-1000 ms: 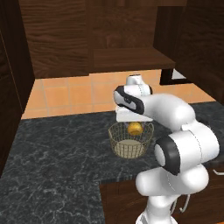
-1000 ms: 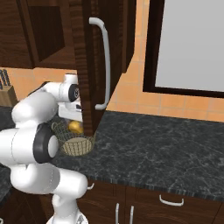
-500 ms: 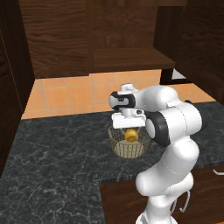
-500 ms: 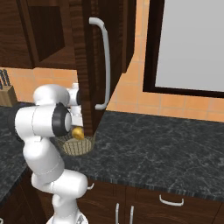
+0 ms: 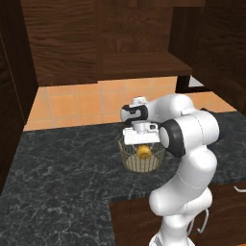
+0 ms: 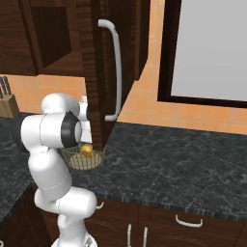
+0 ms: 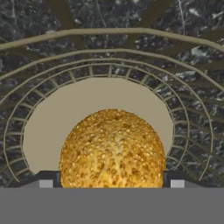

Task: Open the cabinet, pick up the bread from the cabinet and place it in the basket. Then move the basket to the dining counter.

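My arm has barely moved over the last second: a second ago my hand already hung over the round tan wire-mesh basket (image 5: 141, 156), and my claw (image 5: 142, 142) still hangs directly above it, just below the centre of the left base frame. The bun has come down from the basket's rim with my claw, so I judge the placing step still under way and the basket itself my next concern.

My claw has its two dark tips (image 7: 47, 180) flanking the small round golden-yellow bread bun (image 7: 112, 148) at the bottom of the hand frame. They sit close against both its sides, as in a grip.

The bread has a rough, crumbly golden crust and hangs between my fingers above the basket's pale flat base, a little off centre towards the lower edge of the hand frame, with the mesh wall ringing it. In the right base frame it shows as a yellow spot (image 6: 87, 150) inside the basket (image 6: 83, 159) at lower left, on the black-grey marbled bench (image 6: 164, 154).

The dark brown wood-grain wall cabinet door (image 6: 99, 72) with its long silver bar handle (image 6: 115, 70) hangs open just above the basket.
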Tool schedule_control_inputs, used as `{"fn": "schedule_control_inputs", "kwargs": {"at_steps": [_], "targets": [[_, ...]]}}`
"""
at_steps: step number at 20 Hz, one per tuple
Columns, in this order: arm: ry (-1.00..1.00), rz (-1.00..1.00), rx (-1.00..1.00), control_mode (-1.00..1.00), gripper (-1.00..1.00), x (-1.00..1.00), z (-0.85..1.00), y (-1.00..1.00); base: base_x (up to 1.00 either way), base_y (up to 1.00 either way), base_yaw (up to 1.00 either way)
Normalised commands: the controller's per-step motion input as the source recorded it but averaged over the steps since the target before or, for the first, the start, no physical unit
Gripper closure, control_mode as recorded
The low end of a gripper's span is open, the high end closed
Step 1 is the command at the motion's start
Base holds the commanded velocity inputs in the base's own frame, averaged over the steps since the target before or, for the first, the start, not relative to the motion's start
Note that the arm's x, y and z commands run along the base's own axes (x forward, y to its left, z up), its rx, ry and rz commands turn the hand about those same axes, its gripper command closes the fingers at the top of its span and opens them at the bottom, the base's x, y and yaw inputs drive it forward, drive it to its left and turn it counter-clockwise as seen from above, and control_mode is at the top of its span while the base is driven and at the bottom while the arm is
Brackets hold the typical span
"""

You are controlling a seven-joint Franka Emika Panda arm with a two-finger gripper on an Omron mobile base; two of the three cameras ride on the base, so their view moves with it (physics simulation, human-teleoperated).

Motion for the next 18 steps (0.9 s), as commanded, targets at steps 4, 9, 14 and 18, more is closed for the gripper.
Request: {"fn": "schedule_control_inputs", "kwargs": {"at_steps": [4,9,14,18], "targets": [[0.0,0.0,0.0,-1.0,-1.0,0.0,-0.03,0.02,0.0,0.0,0.0],[-0.01,0.0,-0.03,-1.0,-1.0,-0.01,0.11,0.07,0.0,0.0,0.0],[0.0,0.0,0.02,-1.0,-1.0,-0.07,0.46,0.0,0.0,0.0,0.0],[-0.14,0.0,0.07,-1.0,-1.0,-0.12,0.38,0.0,0.0,0.0,0.0]]}}
